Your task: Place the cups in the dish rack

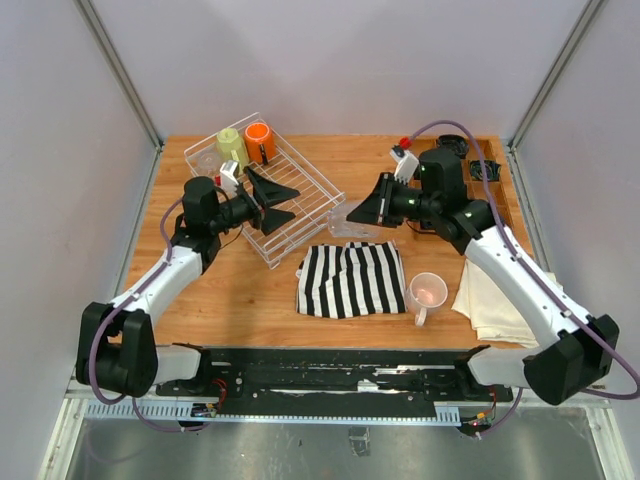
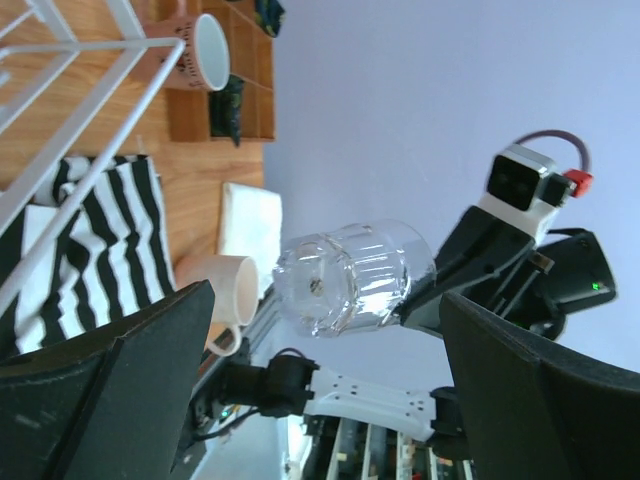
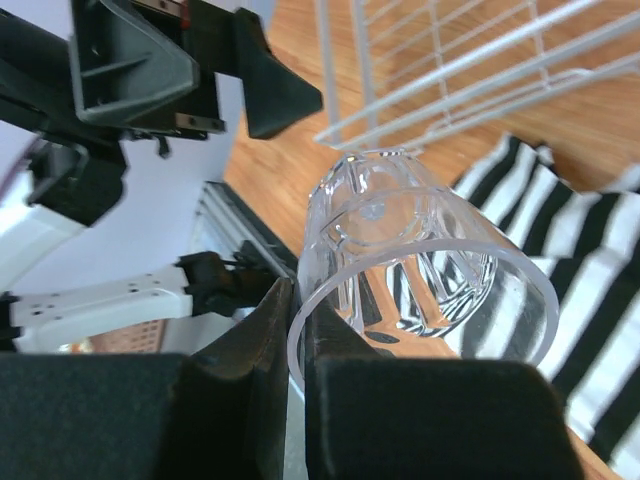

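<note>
The right gripper [image 1: 366,209] pinches the wall of a clear glass tumbler [image 1: 345,222] at its rim, one finger inside and one outside. It holds the tumbler on its side in the air, just off the near corner of the dish rack [image 1: 318,196] and above the edge of the striped cloth [image 1: 352,280]. The left gripper [image 1: 286,203] faces the tumbler's thick base with fingers spread wide, so this looks like a handover rather than a direct drop into the rack. Next, the left fingers likely need to close around the ribbed, slippery glass body before the right lets go. The rack is thin white wire with a grid floor. A glossy yellow-green mug [image 1: 230,144] and an orange mug [image 1: 259,140] stand in its far end. A faint clear shape beside them may be a second tumbler, though it is hard to make out. A pale pink mug [image 1: 428,292] waits on the wooden table [image 1: 250,290], just beside the cloth.
</note>
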Tool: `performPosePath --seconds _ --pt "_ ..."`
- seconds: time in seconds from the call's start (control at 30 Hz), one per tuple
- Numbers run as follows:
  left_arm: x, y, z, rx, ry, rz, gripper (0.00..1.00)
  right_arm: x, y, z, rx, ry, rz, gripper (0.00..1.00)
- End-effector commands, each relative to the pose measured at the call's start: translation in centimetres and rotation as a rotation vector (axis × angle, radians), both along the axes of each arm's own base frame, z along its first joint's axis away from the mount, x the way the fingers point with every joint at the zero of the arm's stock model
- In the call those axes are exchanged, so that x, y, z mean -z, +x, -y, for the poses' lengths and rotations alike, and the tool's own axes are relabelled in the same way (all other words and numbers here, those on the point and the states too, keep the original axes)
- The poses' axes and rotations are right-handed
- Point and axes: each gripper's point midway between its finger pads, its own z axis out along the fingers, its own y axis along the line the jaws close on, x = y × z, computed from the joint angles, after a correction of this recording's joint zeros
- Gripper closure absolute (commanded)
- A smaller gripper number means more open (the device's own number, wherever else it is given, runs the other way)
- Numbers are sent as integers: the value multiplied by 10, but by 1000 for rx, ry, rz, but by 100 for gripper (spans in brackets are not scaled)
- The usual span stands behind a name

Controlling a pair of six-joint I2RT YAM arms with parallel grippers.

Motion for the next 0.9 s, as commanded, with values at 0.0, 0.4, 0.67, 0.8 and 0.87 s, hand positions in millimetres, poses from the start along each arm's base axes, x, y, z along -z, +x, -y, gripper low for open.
performPosePath --seconds 0.0,0.4,0.67,0.8,0.87 --pt "-44 -3 5 38 -154 62 0 -59 11 -26 -89 263 84 99" --pt "-35 1 10 31 -187 -9 0 -64 40 -48 -107 375 53 99" --pt "-30 9 12 20 -186 -29 0 -69 50 -58 -123 420 39 99" --pt "-32 12 16 28 -195 -31 0 -69 53 -65 -135 432 31 99" --pt "-34 14 18 30 -205 -32 1 -68 54 -70 -143 439 28 99"
